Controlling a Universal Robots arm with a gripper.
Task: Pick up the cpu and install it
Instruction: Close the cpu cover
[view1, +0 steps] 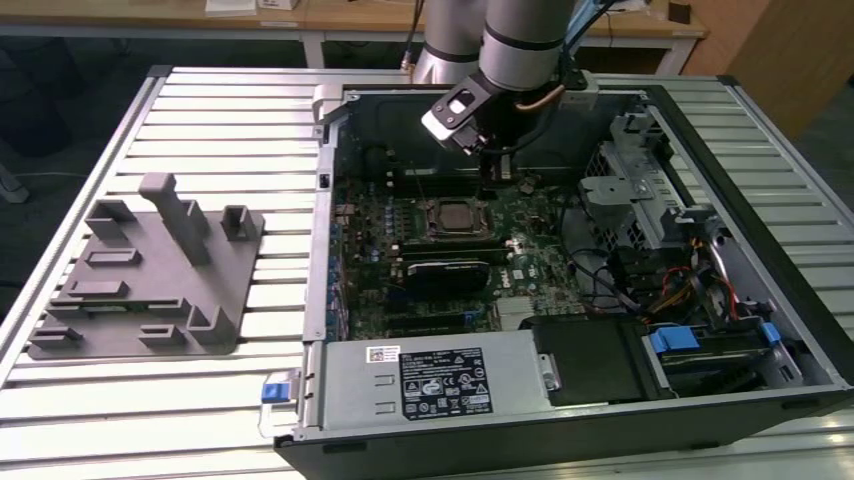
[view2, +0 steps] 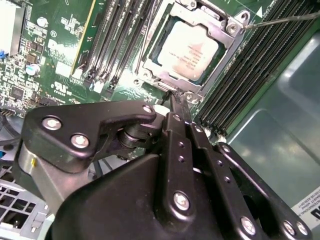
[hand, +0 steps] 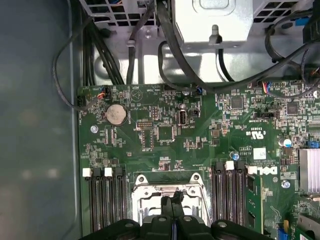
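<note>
Close beside tool (view2: 176, 100), seated cpu (view2: 189, 52)

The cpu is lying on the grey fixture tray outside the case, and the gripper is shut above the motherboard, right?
Not quite. The cpu lies in its socket on the motherboard, not on the grey fixture tray, as the second wrist view shows. The gripper is indeed shut above the motherboard.

Exterior view: white label (view1: 441, 382) w/ dense print on silver psu (view1: 354, 400), approx 6 o'clock from cpu (view1: 454, 217); too small to read. Second wrist view: faint print on cpu lid, illegible. First wrist view: white sticker (hand: 259, 153) & lettering on motherboard (hand: 200, 130).
</note>
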